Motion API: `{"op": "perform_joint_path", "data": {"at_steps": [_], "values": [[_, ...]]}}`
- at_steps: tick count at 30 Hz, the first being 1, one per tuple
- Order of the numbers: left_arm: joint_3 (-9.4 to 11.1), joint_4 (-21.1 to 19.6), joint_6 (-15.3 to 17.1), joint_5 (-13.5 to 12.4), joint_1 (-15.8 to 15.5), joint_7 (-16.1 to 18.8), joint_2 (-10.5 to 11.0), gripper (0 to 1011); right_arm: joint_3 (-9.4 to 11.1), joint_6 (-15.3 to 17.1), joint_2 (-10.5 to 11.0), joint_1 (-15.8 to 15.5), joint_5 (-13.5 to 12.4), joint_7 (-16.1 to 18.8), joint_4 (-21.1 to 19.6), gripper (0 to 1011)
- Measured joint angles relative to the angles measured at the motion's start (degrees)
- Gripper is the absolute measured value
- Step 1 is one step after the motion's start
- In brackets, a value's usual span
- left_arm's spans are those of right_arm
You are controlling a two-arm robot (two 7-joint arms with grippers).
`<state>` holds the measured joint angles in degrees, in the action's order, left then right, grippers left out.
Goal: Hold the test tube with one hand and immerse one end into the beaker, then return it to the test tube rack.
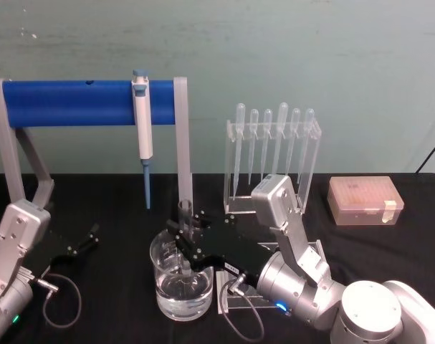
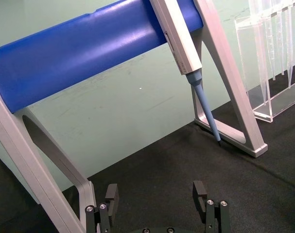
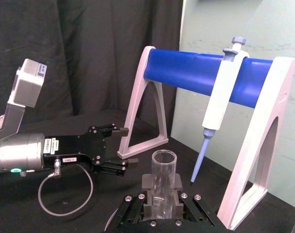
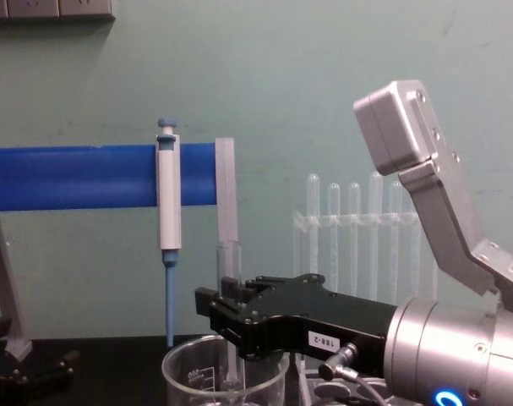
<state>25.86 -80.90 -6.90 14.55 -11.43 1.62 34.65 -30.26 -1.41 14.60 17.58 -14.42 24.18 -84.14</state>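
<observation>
Silver-grey and thick, the right arm's wrist sat closest to the chest camera, and its black right gripper (image 4: 230,311) was clamped on the test tube (image 4: 229,264), a pad on either side of the glass about midway up. The tube stood upright with its open rim above the fingers and its lower part below the rim of the beaker (image 4: 182,377). From the head view, the beaker (image 1: 165,295) held clear liquid and stood on the black table (image 1: 117,208) in front of the robot; whether the tube's (image 1: 186,215) round end reached the liquid could not be told. The right wrist view looked along the right gripper (image 3: 162,193) and showed the tube (image 3: 163,172) as a smooth, hollow glass cylinder pinched between ribbed black pads. Beyond it the left gripper (image 3: 127,145) rested low at the table's left, fingers spread and holding nothing. Behind stood a blue bar stand (image 1: 74,102) with grey legs carrying a blue-and-white pipettor (image 1: 142,122), and a clear acrylic rack (image 1: 235,168) of plastic pipettes (image 1: 281,140).
</observation>
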Motion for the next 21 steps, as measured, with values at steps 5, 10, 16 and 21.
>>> {"op": "perform_joint_path", "data": {"at_steps": [5, 10, 16, 21], "values": [[0.0, 0.0, 0.0, 0.0, 0.0, 0.0, 0.0, 1000, 0.0, 0.0, 0.0, 0.0, 0.0, 0.0, 0.0, 233], [0.0, 0.0, 0.0, 0.0, 0.0, 0.0, 0.0, 1000, 0.0, 0.0, 0.0, 0.0, 0.0, 0.0, 0.0, 233], [0.0, 0.0, 0.0, 0.0, 0.0, 0.0, 0.0, 1000, 0.0, 0.0, 0.0, 0.0, 0.0, 0.0, 0.0, 233], [0.0, 0.0, 0.0, 0.0, 0.0, 0.0, 0.0, 1000, 0.0, 0.0, 0.0, 0.0, 0.0, 0.0, 0.0, 233]]}}
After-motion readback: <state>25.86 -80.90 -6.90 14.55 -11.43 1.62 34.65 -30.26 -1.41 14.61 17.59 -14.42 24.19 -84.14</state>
